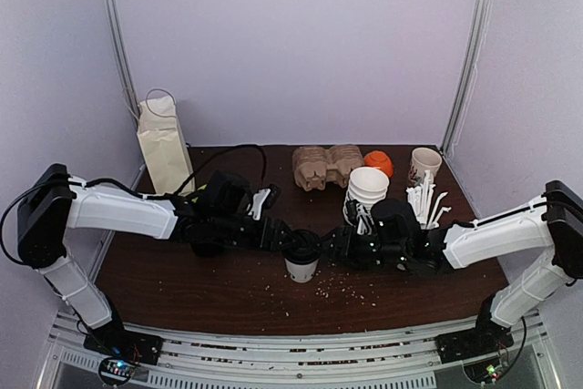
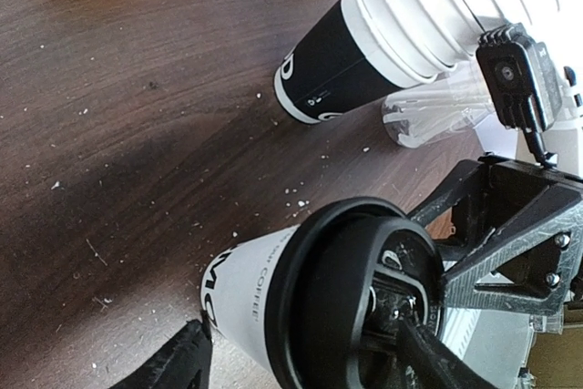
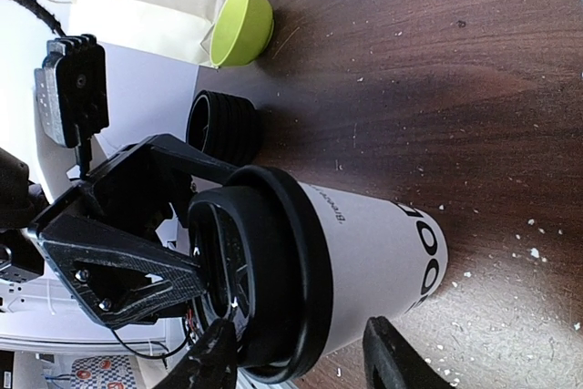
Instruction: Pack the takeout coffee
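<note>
The white paper cup with black print near its base (image 1: pixel 301 267) stands upright on the dark wooden desk (image 1: pixel 182 271), roughly in the middle and a little toward the near edge. Its long axis runs straight up and down, base on the wood, and the black plastic lid (image 1: pixel 301 248) sits on top, facing the ceiling. Pale crumbs lie scattered on the wood around it.

Both arms reach in low and meet at this cup, one from each side. The left tool (image 2: pixel 301 327) has its fingers spread wide. One finger (image 2: pixel 178 366) sits just beside the white wall and the other (image 2: pixel 437 366) crosses in front of the lid's rim. The right tool (image 3: pixel 302 325) is less widely parted. One finger (image 3: pixel 209 366) is at the lid's edge and the other (image 3: pixel 401 357) lies low beside the cup wall near the print. The cup sits between each pair of fingers, but from here I cannot tell whether either pair is pressing on it or only bracketing it.

Behind and to the right, near the right arm, is a tall stack of white lidless cups (image 1: pixel 367 187). Farther back are a moulded brown cardboard carrier (image 1: pixel 326 167) and a cream-white paper bag (image 1: pixel 164 148), which stands at the rear left. A short black cylinder of stacked lids (image 3: pixel 223 125) and a lime-green bowl (image 3: pixel 241 25) are on the bag's side of the desk.
</note>
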